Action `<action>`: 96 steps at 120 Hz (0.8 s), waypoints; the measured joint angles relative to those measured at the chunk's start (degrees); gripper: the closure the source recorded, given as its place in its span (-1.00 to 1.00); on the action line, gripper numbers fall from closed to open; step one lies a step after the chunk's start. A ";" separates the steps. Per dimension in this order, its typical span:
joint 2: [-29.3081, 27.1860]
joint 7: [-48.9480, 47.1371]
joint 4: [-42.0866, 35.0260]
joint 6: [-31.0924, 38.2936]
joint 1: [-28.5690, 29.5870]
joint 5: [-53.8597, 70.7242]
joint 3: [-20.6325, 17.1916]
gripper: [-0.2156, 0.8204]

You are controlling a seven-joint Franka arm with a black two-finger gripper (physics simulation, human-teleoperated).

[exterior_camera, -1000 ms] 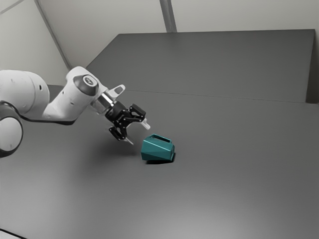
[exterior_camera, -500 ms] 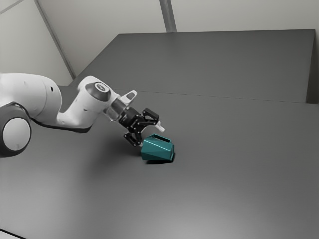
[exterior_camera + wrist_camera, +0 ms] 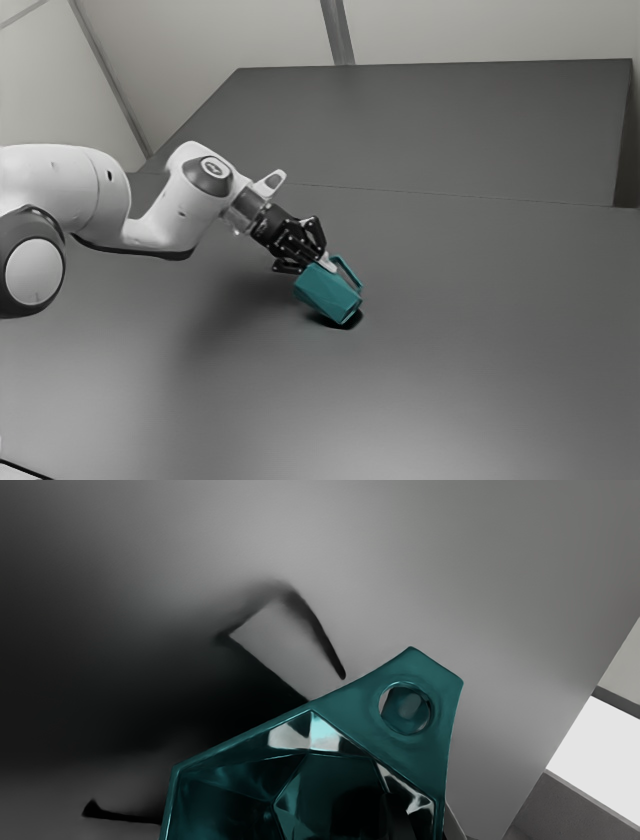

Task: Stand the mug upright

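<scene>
The teal faceted mug (image 3: 328,292) is tilted in the exterior view, its mouth end raised toward my hand and its base end low over its shadow; whether it touches the table I cannot tell. Its handle is on the upper side. My gripper (image 3: 319,265) is closed on the wall at the mouth, with a pale fingertip on the outside beside the handle. In the wrist view the mug (image 3: 425,760) faces me with its hollow inside, and the gripper (image 3: 429,825) pinches the wall, one dark finger within the mug and the other outside, partly hidden.
The grey table (image 3: 450,350) spreads around the mug. A dark raised block or panel (image 3: 430,130) lies beyond it in the exterior view, below pale walls. Shadows of the hand and mug fall on the tabletop.
My hand has moved toward the exterior view's right onto the mug, and its fingers have closed on the wall. The mug, lying flatter before, has tipped, its mouth end rising.
</scene>
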 joint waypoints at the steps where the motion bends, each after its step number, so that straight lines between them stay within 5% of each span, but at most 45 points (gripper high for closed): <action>1: 0.00 -0.09 0.00 0.06 -0.01 0.02 -0.04 0.85; 24: -1.20 -1.90 0.04 2.06 -0.81 4.37 -0.89 0.91; 61: -11.29 -5.69 -1.33 5.99 -2.98 26.51 -0.95 0.93; 96: -24.56 -9.82 -16.84 13.29 -4.47 45.37 -1.11 0.93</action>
